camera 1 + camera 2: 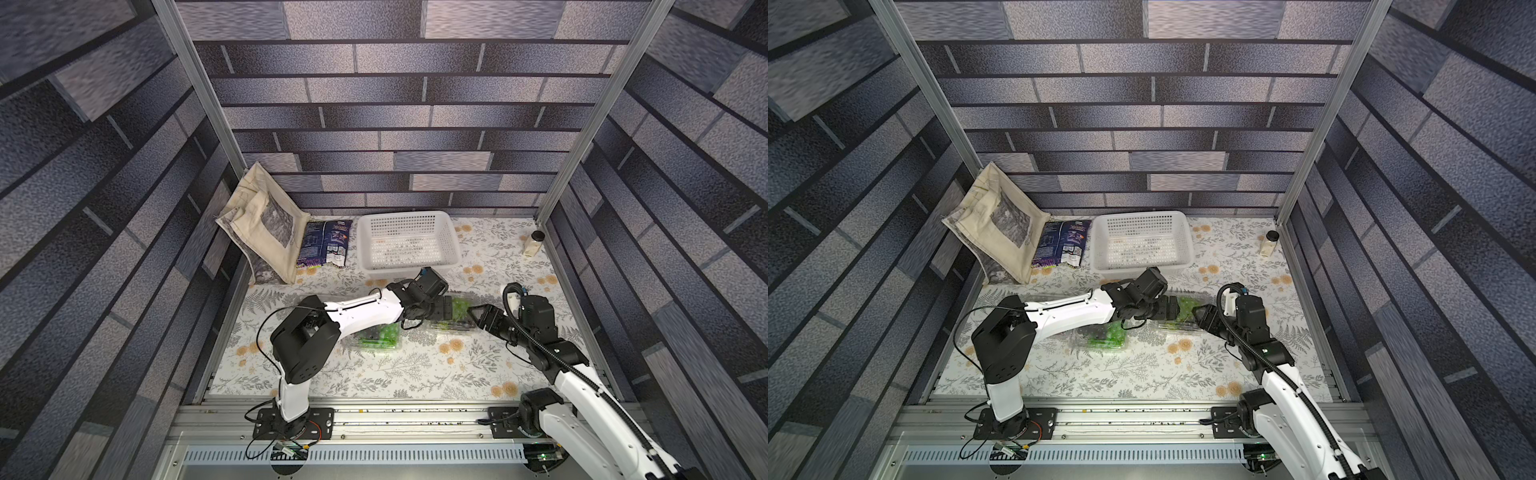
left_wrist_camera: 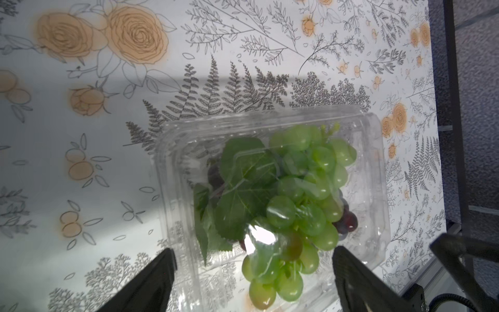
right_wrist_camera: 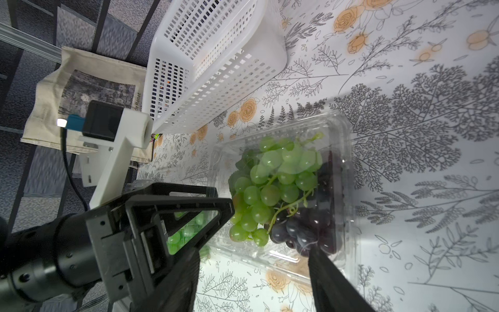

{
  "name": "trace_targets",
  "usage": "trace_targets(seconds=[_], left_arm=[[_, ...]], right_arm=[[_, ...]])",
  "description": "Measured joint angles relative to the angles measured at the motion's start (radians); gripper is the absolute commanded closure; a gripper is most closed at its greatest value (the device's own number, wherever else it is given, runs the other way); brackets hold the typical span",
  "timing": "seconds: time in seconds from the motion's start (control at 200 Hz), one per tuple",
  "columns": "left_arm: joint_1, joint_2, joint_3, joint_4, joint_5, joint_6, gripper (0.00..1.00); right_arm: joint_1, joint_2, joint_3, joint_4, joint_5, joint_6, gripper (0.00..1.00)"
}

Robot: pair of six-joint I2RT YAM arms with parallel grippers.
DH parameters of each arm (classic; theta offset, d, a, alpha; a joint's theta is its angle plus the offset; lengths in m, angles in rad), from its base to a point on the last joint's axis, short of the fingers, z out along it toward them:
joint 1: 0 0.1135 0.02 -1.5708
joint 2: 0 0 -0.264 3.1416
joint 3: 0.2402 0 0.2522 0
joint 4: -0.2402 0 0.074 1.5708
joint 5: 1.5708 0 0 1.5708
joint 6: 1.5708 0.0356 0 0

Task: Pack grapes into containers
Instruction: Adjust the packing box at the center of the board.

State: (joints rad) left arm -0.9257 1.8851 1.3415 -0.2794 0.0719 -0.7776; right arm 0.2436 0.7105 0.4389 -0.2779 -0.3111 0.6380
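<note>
The clear punnet (image 2: 372, 162) with the green grapes (image 2: 297, 213) and dark grapes (image 3: 299, 232) sat on the flowery surface (image 1: 415, 374). It was right of the middle and nearer than the white basket (image 1: 409, 216). It lay between the two arms. The left fingers (image 1: 446, 307) reached in from the left and hung over the punnet's left end. They were spread wide and held nothing. In the left wrist view there was one finger on each side of the bunch, above the plastic, and I could not tell if they touched it. The right fingers (image 1: 478, 314) were just beside the punnet's right edge and pointed left at it. They were apart too, with nothing gripped. So the punnet was straight ahead of both sets of fingers, and the left ones were closer. Its long side seemed to run left to right, but the arms hid part of it. The lid looked folded over the grapes, though I could not tell if it was clicked shut. The next move was likely a push down on it. A second punnet (image 1: 397, 345) of green grapes sat nearer, under the left arm.
</note>
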Motion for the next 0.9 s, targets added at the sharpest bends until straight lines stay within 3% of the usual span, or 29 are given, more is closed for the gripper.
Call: trace_targets(seconds=[0.296, 0.471, 0.526, 0.631, 0.776, 0.902], left_arm=[[0.026, 0.053, 0.046, 0.063, 0.037, 0.012, 0.07], [0.043, -0.035, -0.084, 0.106, 0.036, 0.011, 0.07], [0.044, -0.084, -0.137, 0.114, 0.036, 0.01, 0.07], [0.045, -0.174, -0.234, 0.165, 0.036, 0.002, 0.11], [0.035, -0.26, -0.347, 0.259, 0.034, -0.025, 0.19], [0.014, -0.292, -0.439, 0.351, 0.024, -0.068, 0.3]], right_arm=[[0.0, -0.038, 0.036, -0.096, 0.031, -0.032, 0.33], [0.0, -0.014, 0.063, -0.099, 0.018, -0.046, 0.36], [0.0, 0.0, 0.068, -0.089, 0.005, -0.051, 0.45], [0.0, 0.038, 0.074, -0.066, -0.023, -0.063, 0.75], [0.016, 0.106, 0.088, -0.024, -0.045, -0.065, 1.0], [0.039, 0.179, 0.092, 0.033, -0.058, -0.062, 1.0]])
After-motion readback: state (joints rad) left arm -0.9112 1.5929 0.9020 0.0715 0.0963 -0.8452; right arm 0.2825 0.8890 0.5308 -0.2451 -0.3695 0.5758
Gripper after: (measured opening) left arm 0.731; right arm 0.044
